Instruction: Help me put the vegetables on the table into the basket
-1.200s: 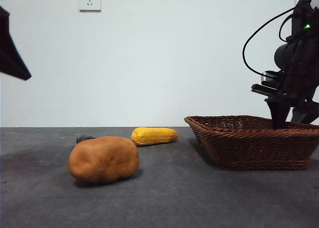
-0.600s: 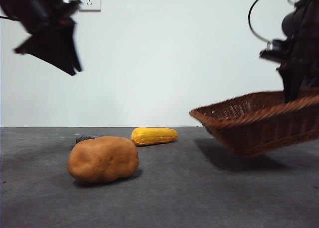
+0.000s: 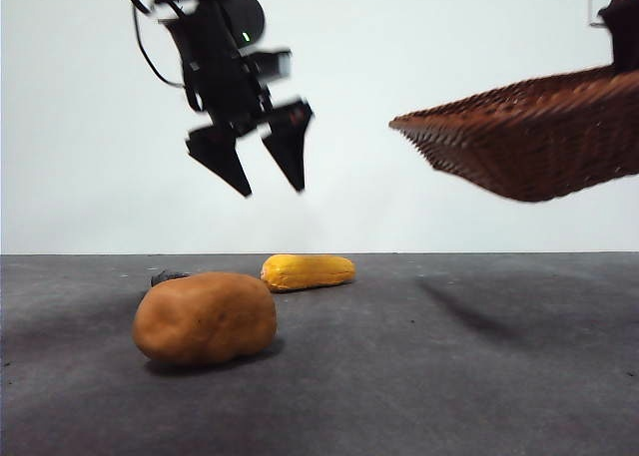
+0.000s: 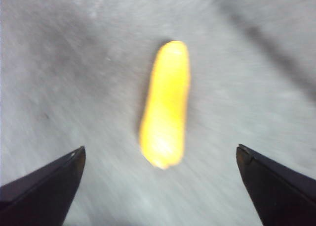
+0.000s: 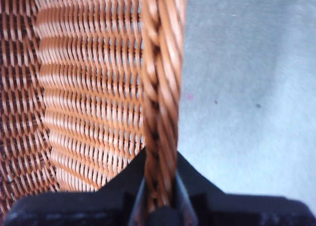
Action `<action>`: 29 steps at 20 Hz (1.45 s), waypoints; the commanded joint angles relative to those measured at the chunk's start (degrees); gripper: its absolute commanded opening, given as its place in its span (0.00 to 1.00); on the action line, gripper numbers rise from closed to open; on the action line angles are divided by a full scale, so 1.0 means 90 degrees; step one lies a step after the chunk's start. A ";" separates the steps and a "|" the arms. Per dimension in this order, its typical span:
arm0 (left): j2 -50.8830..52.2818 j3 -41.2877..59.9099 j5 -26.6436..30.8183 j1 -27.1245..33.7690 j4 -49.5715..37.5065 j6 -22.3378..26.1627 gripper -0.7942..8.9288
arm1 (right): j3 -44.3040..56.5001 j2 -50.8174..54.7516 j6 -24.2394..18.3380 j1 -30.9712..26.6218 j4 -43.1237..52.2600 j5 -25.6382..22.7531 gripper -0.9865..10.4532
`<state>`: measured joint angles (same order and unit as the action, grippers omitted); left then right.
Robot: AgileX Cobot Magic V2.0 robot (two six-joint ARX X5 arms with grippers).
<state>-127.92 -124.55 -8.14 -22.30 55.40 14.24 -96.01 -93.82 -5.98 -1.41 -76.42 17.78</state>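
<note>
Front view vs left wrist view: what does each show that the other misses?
Front view only: the potato, a small dark grey piece behind it, and the wicker basket held tilted in the air, clear of the table. It also shows the left pincer hanging high above the vegetables.

Left wrist view only: the corn cob from above, lying between that pincer's open jaws.

Shared: corn cob, table, left pincer.
</note>
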 commanded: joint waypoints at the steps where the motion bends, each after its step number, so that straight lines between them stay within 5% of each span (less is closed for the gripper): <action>1: -0.0505 -0.0041 0.0070 -0.0005 -0.0216 0.0345 0.64 | 0.0005 0.0253 -0.0039 -0.0027 -0.0100 0.0068 0.07; 6: -0.1173 -0.0041 -0.0136 -0.0058 -0.0561 0.0478 0.64 | 0.0019 0.0682 -0.0029 -0.0061 -0.0243 -0.0631 0.07; 17: -0.1348 -0.0041 -0.0087 -0.0301 -0.0809 0.0580 0.61 | 0.0022 0.0826 -0.0024 -0.0061 -0.0255 -0.0641 0.07; 25: -0.1418 -0.0041 -0.0087 -0.0253 -0.0699 0.0435 0.07 | 0.0022 0.0831 -0.0010 -0.0061 -0.0262 -0.0576 0.07; 29: -0.1319 -0.0049 -0.0097 -0.0253 -0.0627 -0.0165 0.07 | 0.0027 0.0831 0.0039 -0.0061 -0.0257 -0.0607 0.07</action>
<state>-139.52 -125.16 -8.97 -24.77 49.50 15.27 -95.98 -86.63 -5.98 -1.96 -77.54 11.81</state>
